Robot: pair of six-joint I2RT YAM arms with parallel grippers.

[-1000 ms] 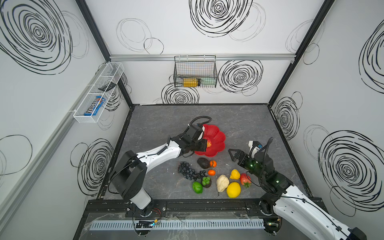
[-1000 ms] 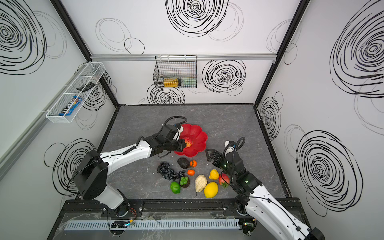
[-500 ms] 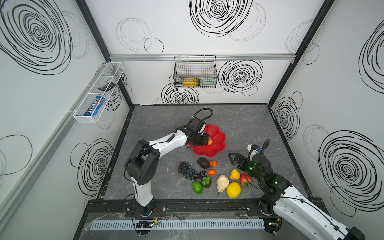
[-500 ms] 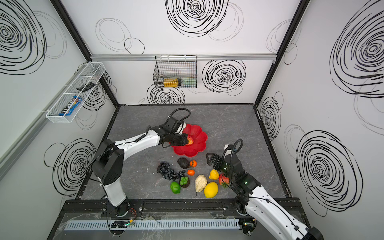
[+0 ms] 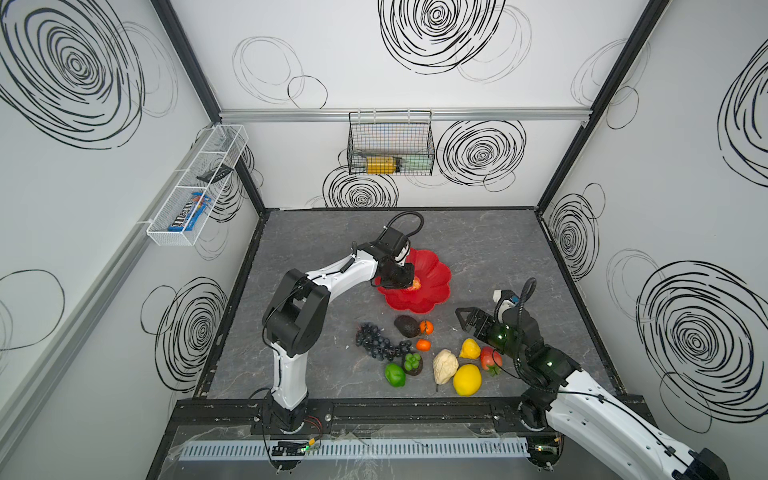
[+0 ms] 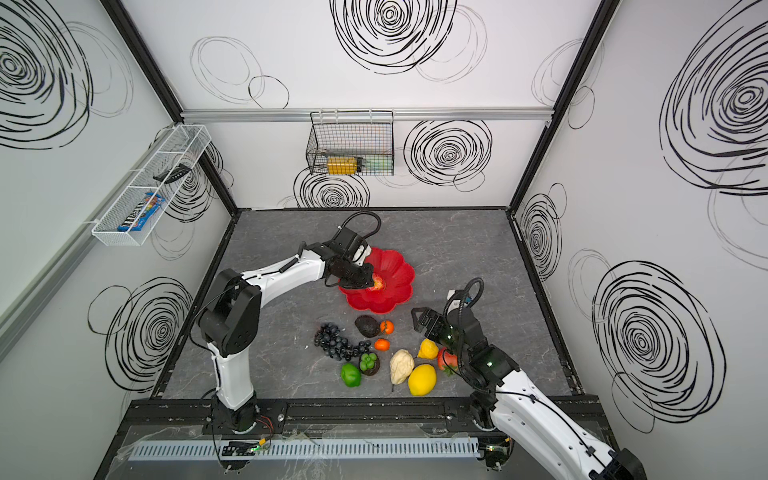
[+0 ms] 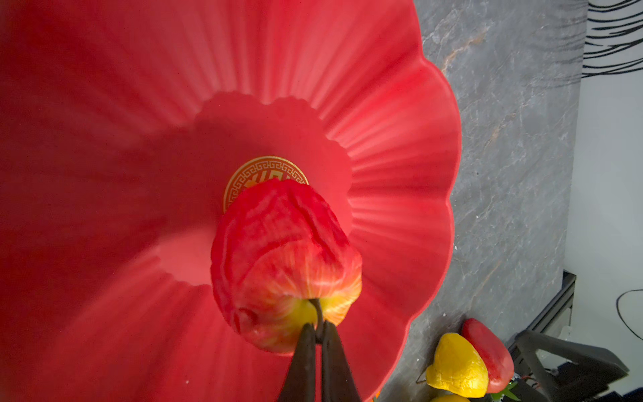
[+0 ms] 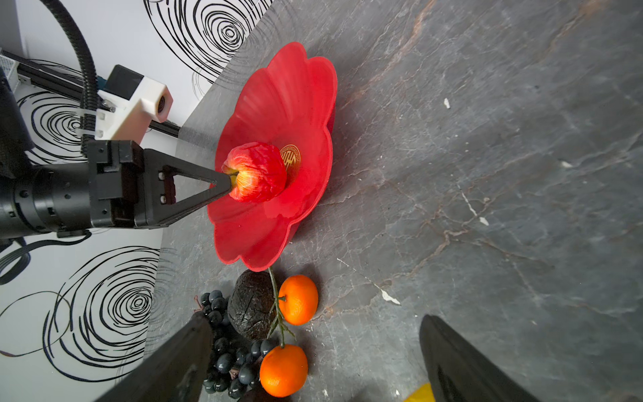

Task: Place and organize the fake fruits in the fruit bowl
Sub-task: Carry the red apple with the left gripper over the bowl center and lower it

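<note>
- The left gripper [image 7: 317, 332] is pinched on the stem of the red apple [image 7: 282, 257]. It holds the apple low over the middle of the fruit bowl [image 7: 417, 167], just beside the gold emblem [image 7: 243, 174].
- From these angles it is hard to tell whether the apple rests on the bowl's floor or hangs just above it. It is not released, so the first placement looks nearly done, not finished.
- No other fruit lies in the bowl.
- Ten fruits lie on the desk [image 5: 478, 241], all outside the bowl:
  - the grape bunch [image 5: 376, 340], the avocado [image 5: 406, 326] and two oranges [image 5: 426, 327];
  - two green fruits [image 5: 395, 374] and the cream lumpy fruit [image 5: 444, 365];
  - a small yellow fruit [image 5: 470, 348], the lemon [image 5: 467, 379] and the strawberry [image 5: 490, 359].
- The right gripper [image 5: 462, 320] has its jaws spread wide and holds nothing. It hovers over the desk between the bowl and the strawberry.
- By my judgement about one fruit in eleven is dealt with, and most of the carrying and all the arranging remain.
</note>
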